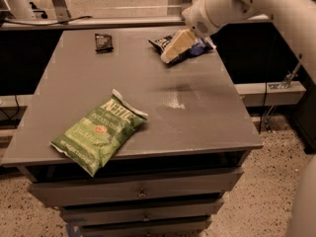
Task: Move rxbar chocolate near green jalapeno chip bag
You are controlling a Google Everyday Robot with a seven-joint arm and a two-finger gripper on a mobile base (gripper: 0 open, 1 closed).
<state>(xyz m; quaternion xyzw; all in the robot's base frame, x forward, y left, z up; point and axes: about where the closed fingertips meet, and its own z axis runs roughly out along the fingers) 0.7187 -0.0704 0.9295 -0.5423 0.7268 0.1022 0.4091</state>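
Grey table (207,117): beyond the green jalapeno chip bag (101,132), the gripper (177,47) — whether spread or closed, I cannot tell — hangs at the blue chip bag (201,47). It risks grabbing that, not the rxbar chocolate (103,42).

rxbar chocolate (103,42) flat, far-left corner — green jalapeno chip bag (101,132) front-left; gripper (170,53) hovers far-right.

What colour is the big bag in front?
The chip bag is green, camera view; gripper is at the blue bag.

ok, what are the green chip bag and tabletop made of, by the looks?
Green jalapeno chip bag: probably thin plastic film; crinkled, faint sheen. Table: smooth matte grey, laminate or paint, can't tell. Gripper hovers over the dark blue bag, far right.
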